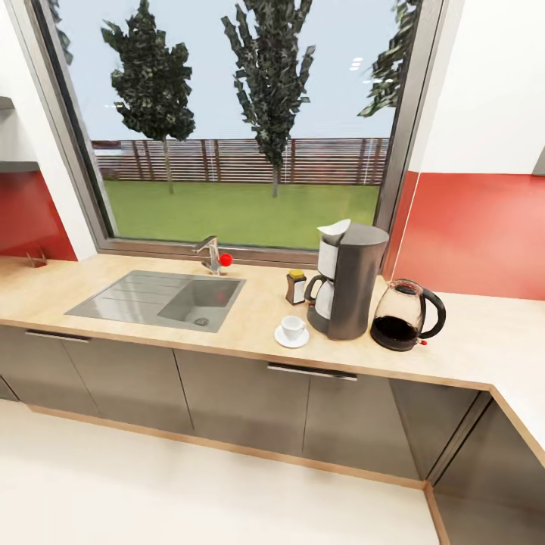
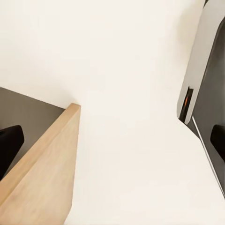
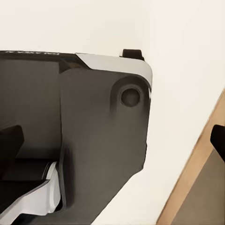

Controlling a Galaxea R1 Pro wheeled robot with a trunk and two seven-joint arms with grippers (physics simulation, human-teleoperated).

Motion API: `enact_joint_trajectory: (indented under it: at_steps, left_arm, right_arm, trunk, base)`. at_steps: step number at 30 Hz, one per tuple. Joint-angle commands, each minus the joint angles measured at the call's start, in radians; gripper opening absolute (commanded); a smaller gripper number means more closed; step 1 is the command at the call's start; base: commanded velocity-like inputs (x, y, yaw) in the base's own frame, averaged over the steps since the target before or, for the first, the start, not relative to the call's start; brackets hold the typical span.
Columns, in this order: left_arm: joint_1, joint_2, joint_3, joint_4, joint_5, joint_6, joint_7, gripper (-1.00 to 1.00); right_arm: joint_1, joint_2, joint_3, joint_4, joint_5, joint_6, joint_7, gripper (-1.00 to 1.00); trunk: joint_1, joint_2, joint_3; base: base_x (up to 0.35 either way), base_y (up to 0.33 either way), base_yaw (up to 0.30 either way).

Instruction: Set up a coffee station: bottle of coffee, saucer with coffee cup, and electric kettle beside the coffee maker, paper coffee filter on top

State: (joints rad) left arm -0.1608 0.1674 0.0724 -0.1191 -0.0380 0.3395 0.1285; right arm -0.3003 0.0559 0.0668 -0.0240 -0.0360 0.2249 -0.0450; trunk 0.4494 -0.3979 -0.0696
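Head view: the coffee maker [image 1: 350, 280] stands on the worktop [image 1: 484, 333] with a paper coffee filter [image 1: 334, 226] on top. The coffee bottle [image 1: 296, 287] and the cup [image 1: 292, 327] on its saucer [image 1: 291, 338] stand beside it on the sink [image 1: 163, 298] side; the electric kettle [image 1: 404, 316] stands opposite. Wrist views: the left fingers [image 2: 9, 145] and right fingers [image 3: 10, 143] are spread apart, empty.
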Motion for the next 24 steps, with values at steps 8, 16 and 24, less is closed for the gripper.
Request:
enact_joint_trajectory:
  at_steps: [8,16,24]
  left_arm:
    - [0.0,0.0,0.007,-0.002,-0.005,0.005,0.004,1.0]
    - [0.0,0.0,0.007,-0.002,-0.004,0.002,0.003,1.0]
    - [0.0,0.0,0.007,-0.002,-0.002,-0.009,0.003,1.0]
  right_arm:
    - [0.0,0.004,0.007,-0.002,-0.003,-0.003,-0.006,1.0]
    - [0.0,-0.001,0.007,-0.005,-0.002,-0.097,-0.006,1.0]
    - [0.0,-0.005,0.008,-0.005,-0.002,-0.261,-0.006,1.0]
  trunk:
    - [0.001,-0.002,-0.002]
    - [0.001,-0.002,-0.002]
    - [0.001,-0.002,-0.002]
  base:
    - [0.0,0.0,0.0]
    - [0.0,0.0,0.0]
    - [0.0,0.0,0.0]
